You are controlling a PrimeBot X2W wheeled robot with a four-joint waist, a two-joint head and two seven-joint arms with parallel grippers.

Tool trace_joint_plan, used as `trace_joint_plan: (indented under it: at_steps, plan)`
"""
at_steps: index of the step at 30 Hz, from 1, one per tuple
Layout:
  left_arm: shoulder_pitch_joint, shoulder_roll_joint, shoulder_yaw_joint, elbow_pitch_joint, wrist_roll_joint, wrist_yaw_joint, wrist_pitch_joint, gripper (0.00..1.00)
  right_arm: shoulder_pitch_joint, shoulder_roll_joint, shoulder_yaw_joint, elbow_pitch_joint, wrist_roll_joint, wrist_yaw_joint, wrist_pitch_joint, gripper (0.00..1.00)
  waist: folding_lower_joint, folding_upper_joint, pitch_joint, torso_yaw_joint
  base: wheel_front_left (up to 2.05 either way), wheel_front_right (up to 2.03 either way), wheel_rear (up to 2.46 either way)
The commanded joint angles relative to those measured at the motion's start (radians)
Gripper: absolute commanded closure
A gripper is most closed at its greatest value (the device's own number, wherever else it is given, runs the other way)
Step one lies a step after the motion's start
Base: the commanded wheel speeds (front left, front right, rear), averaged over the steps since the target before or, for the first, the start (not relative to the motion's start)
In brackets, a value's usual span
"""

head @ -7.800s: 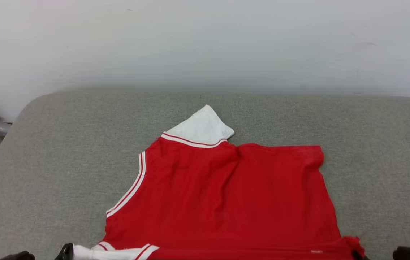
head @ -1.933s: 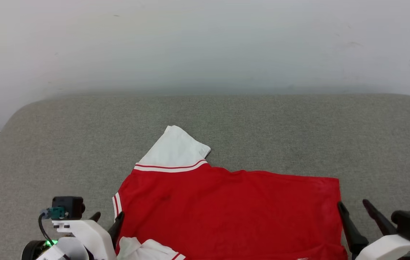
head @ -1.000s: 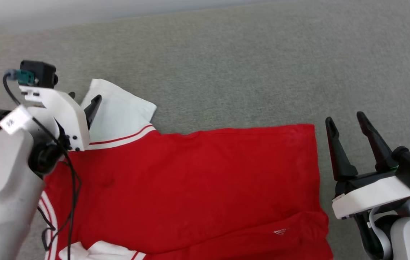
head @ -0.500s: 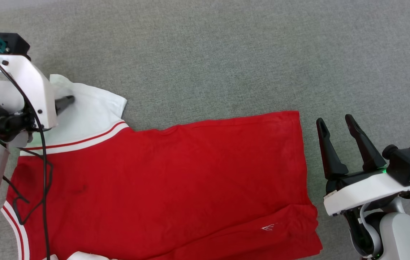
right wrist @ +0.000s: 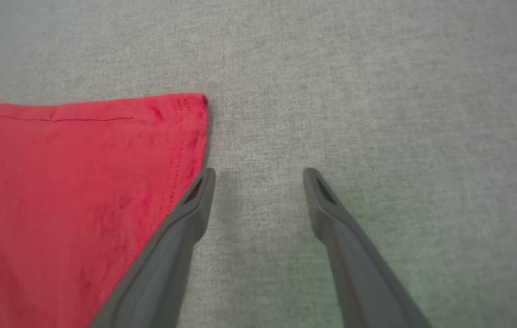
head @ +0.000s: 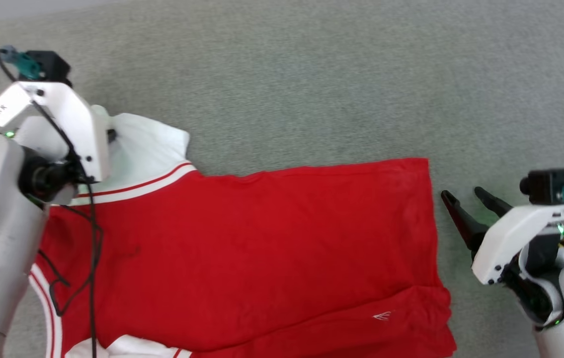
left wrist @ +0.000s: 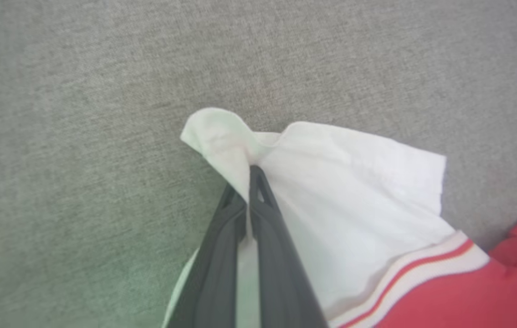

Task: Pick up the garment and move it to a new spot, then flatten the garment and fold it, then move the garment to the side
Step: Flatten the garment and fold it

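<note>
At the near edge of the head view, a white near sleeve (head: pixel 132 346) of the garment (head: pixel 262 238) is seen bunched against its red body. The garment is spread on a grey fabric surface (head: pixel 341 89), and a slanting crease is visible near its near right corner. Just beside its right edge, the right fingers (head: pixel 460 224) are held spread apart with nothing between them. In the right wrist view one of them is seen along the red edge and the other over bare grey fabric. Farther off on the left, the white far sleeve (left wrist: pixel 354 191) is pinched at its outer corner by the left fingers (left wrist: pixel 265 218), which are pressed together on the cloth. That corner is drawn up into a small peak.
</note>
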Motion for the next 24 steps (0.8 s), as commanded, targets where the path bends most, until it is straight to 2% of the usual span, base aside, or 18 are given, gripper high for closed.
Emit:
trace_joint_plan:
  at_steps: [1, 7, 12, 15, 16, 18, 20, 24]
  plan:
    - [0.026, -0.012, -0.013, -0.007, -0.003, -0.006, -0.004, 1.0, -0.03, -0.017, 0.018, 0.004, 0.012, -0.001, 0.034, 0.0, 0.0, 0.0, -0.009, 0.023, 0.0, 0.0, 0.0]
    - [0.021, -0.022, -0.026, -0.104, 0.017, -0.01, -0.044, 1.0, -0.128, -0.099, 0.101, 0.019, 0.061, -0.001, 0.183, 0.0, 0.0, 0.0, 0.005, 0.083, 0.0, 0.0, 0.0]
    - [0.029, -0.023, -0.036, -0.179, 0.032, -0.009, -0.072, 1.0, -0.178, -0.141, 0.182, 0.061, 0.09, -0.001, 0.285, 0.0, 0.0, 0.0, 0.025, 0.122, 0.0, 0.0, 0.0]
    - [0.036, -0.024, -0.035, -0.207, 0.031, -0.004, -0.086, 1.0, -0.171, -0.152, 0.233, 0.123, 0.106, 0.0, 0.383, 0.0, 0.0, 0.0, 0.03, 0.138, 0.0, 0.0, 0.0]
    - [0.038, -0.025, -0.035, -0.214, 0.03, -0.004, -0.09, 1.0, -0.164, -0.15, 0.245, 0.146, 0.123, -0.001, 0.417, 0.44, 0.0, 0.0, 0.03, 0.142, 0.0, 0.0, 0.0]
    - [0.048, -0.025, -0.034, -0.222, 0.028, -0.002, -0.097, 1.0, -0.155, -0.148, 0.266, 0.168, 0.145, 0.0, 0.455, 0.98, 0.0, 0.0, 0.03, 0.148, 0.0, 0.0, 0.0]
    - [0.055, -0.025, -0.032, -0.229, 0.026, -0.001, -0.11, 1.0, -0.156, -0.151, 0.273, 0.175, 0.159, 0.001, 0.473, 1.0, 0.0, 0.0, 0.026, 0.152, 0.0, 0.0, 0.0]
    - [0.071, -0.02, -0.026, -0.234, 0.036, 0.0, -0.151, 1.0, -0.204, -0.18, 0.221, 0.127, 0.146, -0.001, 0.408, 1.0, 0.0, 0.0, 0.003, 0.16, 0.0, 0.0, 0.0]
